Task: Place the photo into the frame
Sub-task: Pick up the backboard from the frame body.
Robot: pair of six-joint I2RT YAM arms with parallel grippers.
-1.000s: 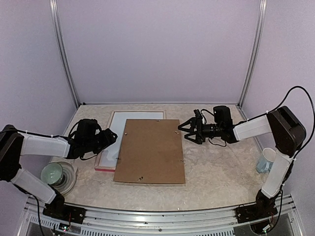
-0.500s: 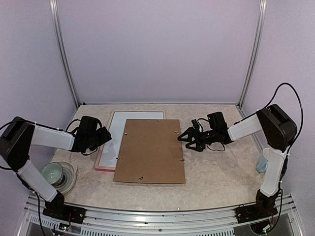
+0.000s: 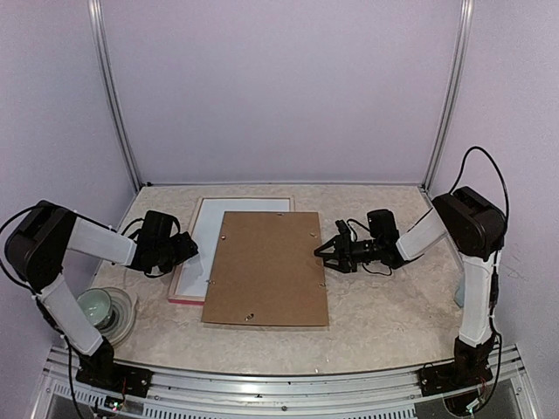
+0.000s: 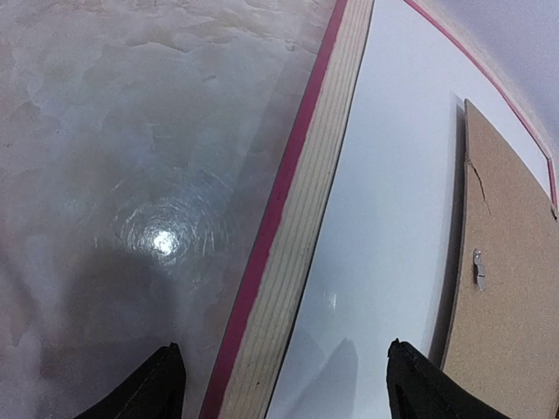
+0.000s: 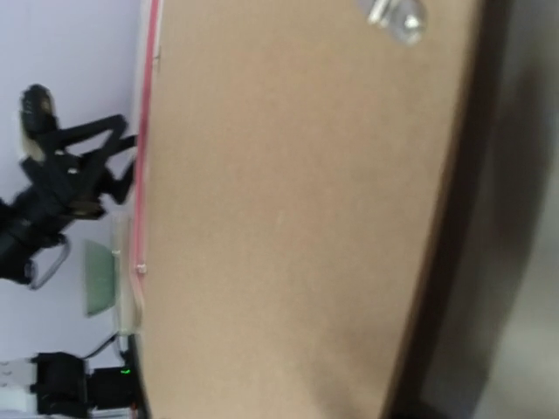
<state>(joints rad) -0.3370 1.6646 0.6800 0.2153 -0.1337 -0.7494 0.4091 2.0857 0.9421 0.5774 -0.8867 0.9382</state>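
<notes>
Bowl: a green bowl [image 3: 93, 305] is parked on a plate [image 3: 125, 316] at the table's [image 3: 384, 305] far left.
Left claw: the left gripper [image 4: 288, 388] is held low at the frame's left rail. Its jaws are spread wide with the rail between the fingers [image 4: 164, 384], and nothing's gripped.
Frame: the frame [image 3: 185, 292] is laid flat, back up, left of the middle.
White sheet: a white sheet [image 3: 218, 227] is seen inside it, mostly covered.
Board: a brown backing board [image 3: 266, 271] is laid skewed on top, overhanging the right and near sides.
Right claw: the right gripper [image 3: 321, 254] is seen low at the board's right edge. Its width can't be told tbh, and a grip can't be confirmed.
</notes>
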